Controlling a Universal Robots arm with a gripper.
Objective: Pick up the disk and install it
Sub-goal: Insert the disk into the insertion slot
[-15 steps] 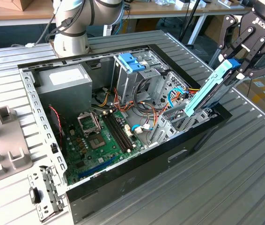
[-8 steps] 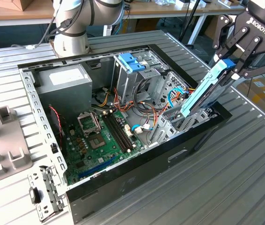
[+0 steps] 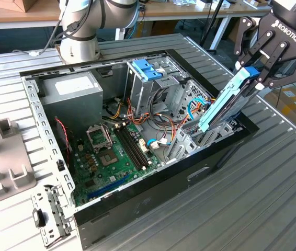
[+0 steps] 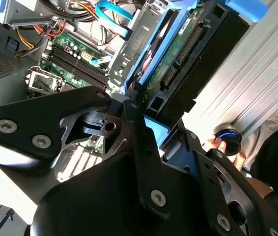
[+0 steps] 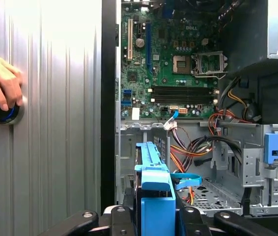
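Note:
The disk [image 3: 226,102], a flat dark drive in a blue plastic frame, stands steeply tilted at the open computer case's [image 3: 153,178] side on the exterior view's right. Its lower end reaches the metal drive bay [image 3: 211,133] among the cables. My gripper [image 3: 252,76] is shut on the disk's upper blue end. In the first wrist view the disk [image 5: 153,187] runs edge-on from between my black fingers [image 5: 119,216] toward the bay. The second wrist view shows the disk's [image 4: 188,54] circuit-board side and connectors.
Inside the case lie a green motherboard [image 3: 111,151], a grey power supply [image 3: 69,89], a metal cage with a blue top [image 3: 147,70] and cable bundles [image 3: 163,120]. A hand [image 5: 1,83] rests on a dark round button on the ribbed table. A loose bracket [image 3: 51,214] lies near the case.

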